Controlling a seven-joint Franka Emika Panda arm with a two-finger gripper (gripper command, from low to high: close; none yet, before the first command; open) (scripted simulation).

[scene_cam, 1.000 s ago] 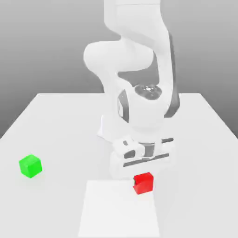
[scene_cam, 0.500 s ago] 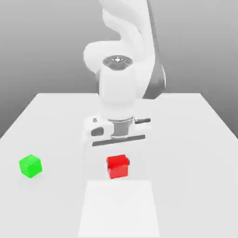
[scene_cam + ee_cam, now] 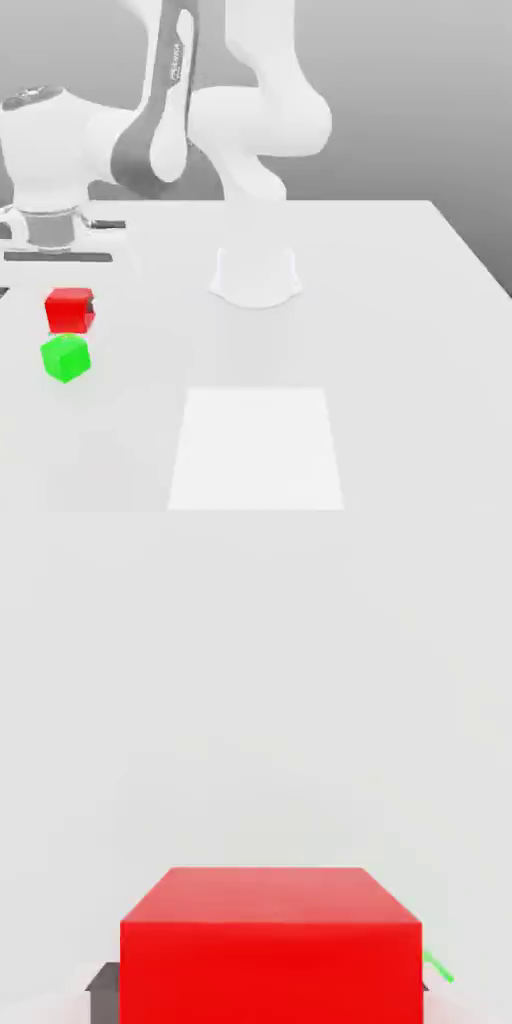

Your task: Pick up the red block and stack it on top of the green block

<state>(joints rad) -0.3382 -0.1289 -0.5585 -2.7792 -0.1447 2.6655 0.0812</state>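
Note:
The red block [image 3: 70, 309] hangs in the air at the exterior view's left, with my gripper [image 3: 70, 314] shut on it below the white hand [image 3: 50, 225]. The green block [image 3: 66, 357] rests on the table just beneath the red one, with a small gap between them. In the hand view the red block [image 3: 270, 942] sits close in front of the camera. A dark fingertip [image 3: 102, 979] shows at one side of it and a thin sliver of the green block [image 3: 437, 969] at the other.
The arm's white base [image 3: 256, 276] stands mid-table, and the arm bends over from it toward the exterior view's left. A paler square patch [image 3: 256, 450] lies on the white table [image 3: 400, 300] near its front edge. The green block is near the table's left edge.
The arm has swung from the front middle to the exterior view's left, carrying the red block with it. The red block now hangs just above the green one, which has not moved.

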